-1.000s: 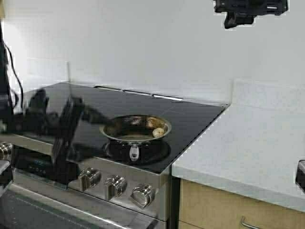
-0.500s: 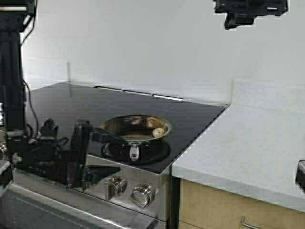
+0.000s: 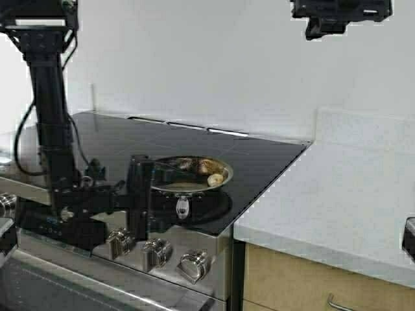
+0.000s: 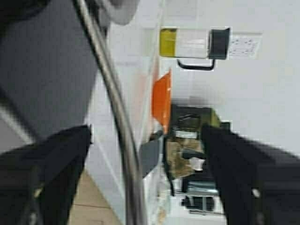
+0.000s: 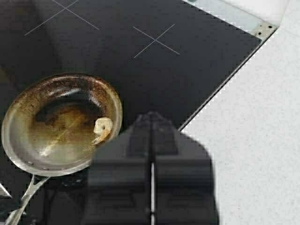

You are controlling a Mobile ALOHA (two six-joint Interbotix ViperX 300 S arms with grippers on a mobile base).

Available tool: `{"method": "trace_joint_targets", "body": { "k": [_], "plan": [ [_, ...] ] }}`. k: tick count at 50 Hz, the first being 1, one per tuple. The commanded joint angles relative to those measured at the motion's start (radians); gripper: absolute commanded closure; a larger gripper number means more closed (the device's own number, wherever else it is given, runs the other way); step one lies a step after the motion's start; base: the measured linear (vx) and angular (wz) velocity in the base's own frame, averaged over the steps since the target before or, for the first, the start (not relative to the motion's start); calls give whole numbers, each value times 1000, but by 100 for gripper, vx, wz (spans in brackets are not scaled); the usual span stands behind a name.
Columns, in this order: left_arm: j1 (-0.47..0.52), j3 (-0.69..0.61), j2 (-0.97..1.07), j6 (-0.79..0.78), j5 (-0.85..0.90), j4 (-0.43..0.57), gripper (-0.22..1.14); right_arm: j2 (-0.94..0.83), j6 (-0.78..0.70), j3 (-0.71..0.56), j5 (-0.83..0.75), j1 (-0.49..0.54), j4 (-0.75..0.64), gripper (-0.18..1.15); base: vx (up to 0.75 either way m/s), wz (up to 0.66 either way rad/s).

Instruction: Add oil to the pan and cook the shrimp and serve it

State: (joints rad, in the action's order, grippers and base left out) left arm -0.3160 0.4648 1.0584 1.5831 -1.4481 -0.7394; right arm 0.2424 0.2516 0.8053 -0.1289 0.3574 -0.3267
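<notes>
The left gripper hangs low at the stove's front edge, at nine o'clock of the pan, jaws spread wide and holding nothing. The pan sits on the black cooktop with one shrimp at its three o'clock rim. The right gripper hovers high above the worktop, jaws pressed together, empty.

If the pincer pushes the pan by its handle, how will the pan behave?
The steel pan would probably slide easily, since it sits on the smooth glass cooktop. It looks rigid and shallow, so tipping seems unlikely. The single shrimp lies loose near the rim and may skid across.
</notes>
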Motion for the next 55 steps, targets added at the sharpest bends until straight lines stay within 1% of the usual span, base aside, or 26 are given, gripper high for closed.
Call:
{"method": "trace_joint_targets", "body": {
  "k": [1, 9, 20, 24, 26, 28, 31, 34, 38, 40, 41, 43, 49, 51, 55],
  "plan": [
    [-38, -46, -5, 21, -5, 18, -10, 14, 2, -12, -11, 2, 2, 90, 0, 0],
    [-69, -87, 9, 43, 6, 51, -10, 14, 3, -12, -11, 0, 3, 90, 0, 0],
    [-74, -126, 23, 91, 6, 60, -9, 14, 3, -11, -11, 0, 2, 90, 0, 0],
    [-74, -129, 25, 104, 8, 71, -7, 14, 2, -11, -11, 2, 2, 90, 0, 0],
    [-74, -127, 25, 110, 8, 80, -2, 12, 2, -11, -11, 0, 2, 90, 0, 0],
    [-74, -124, 23, 123, 9, 91, 4, 12, 2, -11, -11, 2, 2, 90, 0, 0],
    [-74, -123, 25, 150, 9, 100, 21, 12, 2, -11, -11, 0, 2, 90, 0, 0],
    [-74, -123, 25, 170, 9, 103, 45, 12, 2, -12, -11, 0, 2, 90, 0, 0],
    [-74, -117, 20, 173, 9, 110, 85, 12, 2, -12, -11, 2, 2, 90, 0, 0],
    [-74, -110, 17, 173, 9, 120, 100, 12, 2, -12, -11, 0, 2, 90, 0, 0],
    [-74, -109, 17, 173, 9, 124, 104, 12, 2, -11, -11, 2, 2, 90, 0, 0],
    [-74, -104, 12, 173, 9, 132, 103, 12, 2, -11, -11, 2, 2, 90, 0, 0],
    [-74, -92, 2, 170, 9, 144, 84, 12, 2, -11, -11, 0, 2, 90, 0, 0],
    [-74, -91, -2, 170, 8, 146, 84, 12, 2, -11, -11, 2, 2, 90, 0, 0],
    [-74, -89, -11, 169, 5, 144, 88, 12, 2, -12, -11, 0, 2, 90, 0, 0]
  ]
}}
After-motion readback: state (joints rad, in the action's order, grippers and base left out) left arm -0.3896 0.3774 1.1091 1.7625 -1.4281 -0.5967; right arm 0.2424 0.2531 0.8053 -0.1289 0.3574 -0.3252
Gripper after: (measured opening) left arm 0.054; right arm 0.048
